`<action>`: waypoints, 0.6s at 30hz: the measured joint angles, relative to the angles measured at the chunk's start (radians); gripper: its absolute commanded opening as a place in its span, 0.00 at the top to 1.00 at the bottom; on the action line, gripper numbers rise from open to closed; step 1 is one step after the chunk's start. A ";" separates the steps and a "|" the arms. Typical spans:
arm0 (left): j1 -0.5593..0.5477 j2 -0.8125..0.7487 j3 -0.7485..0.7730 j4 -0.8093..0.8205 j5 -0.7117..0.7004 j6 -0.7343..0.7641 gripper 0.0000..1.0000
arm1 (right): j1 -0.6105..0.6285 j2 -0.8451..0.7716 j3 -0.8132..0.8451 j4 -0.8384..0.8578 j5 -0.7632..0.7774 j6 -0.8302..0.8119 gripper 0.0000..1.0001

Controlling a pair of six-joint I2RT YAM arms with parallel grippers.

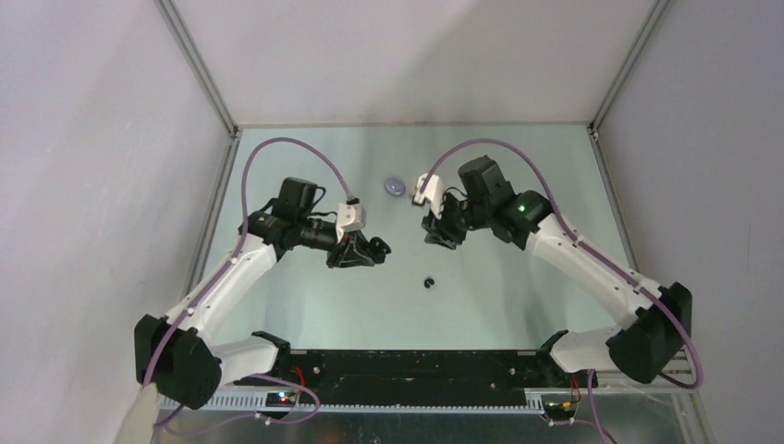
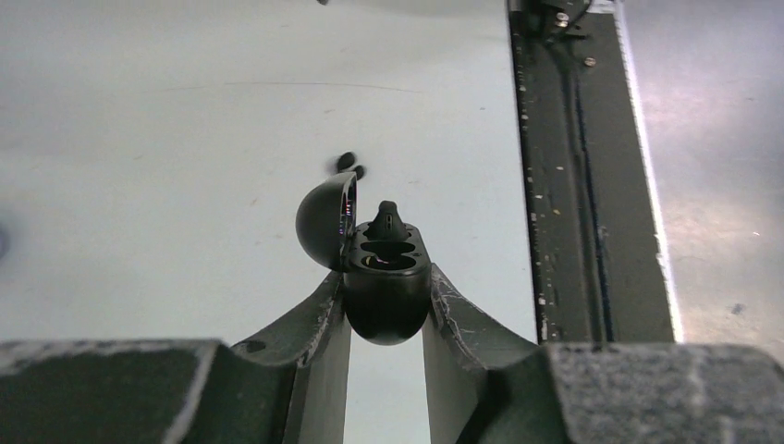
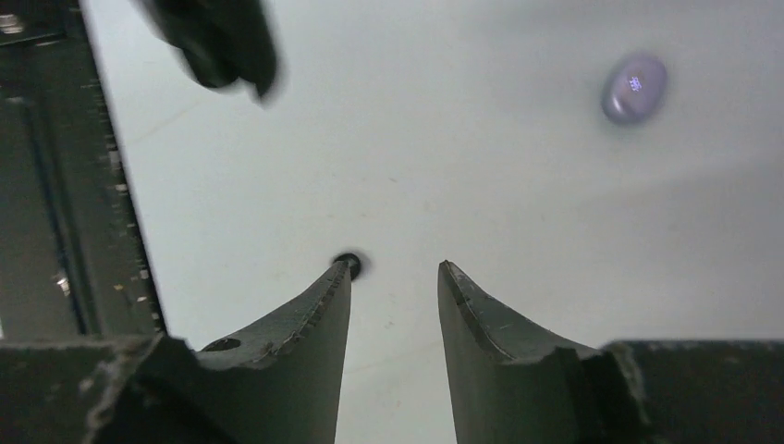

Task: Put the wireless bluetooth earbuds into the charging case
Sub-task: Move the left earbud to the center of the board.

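My left gripper [image 1: 368, 250] is shut on an open black charging case [image 2: 386, 301], held above the table with its lid [image 2: 324, 220] swung left. One black earbud [image 2: 388, 219] stands in the case's far slot; the near slot looks empty. Another black earbud [image 1: 428, 281] lies loose on the table; it shows beyond the case in the left wrist view [image 2: 349, 165] and just past my right gripper's left fingertip in the right wrist view [image 3: 349, 265]. My right gripper [image 3: 396, 268] is open and empty, above the table [image 1: 518, 277]. No lilac earbuds are in view.
A closed pale lilac case [image 1: 396, 187] lies at the back centre, also in the right wrist view [image 3: 634, 88]. The black base rail [image 2: 582, 185] runs along the near edge. The left gripper appears blurred at the top left of the right wrist view [image 3: 222, 42].
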 measured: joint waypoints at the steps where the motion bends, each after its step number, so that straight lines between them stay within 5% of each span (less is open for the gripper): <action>1: 0.018 -0.010 -0.003 0.012 0.000 -0.009 1.00 | -0.045 0.014 0.000 0.003 -0.001 0.013 0.55; 11: 0.054 -0.082 -0.050 0.099 0.000 -0.061 1.00 | -0.144 0.421 0.038 -0.023 0.038 0.001 0.63; 18: 0.054 -0.118 -0.079 0.124 0.001 -0.076 1.00 | -0.176 0.713 0.327 -0.195 0.027 -0.069 0.67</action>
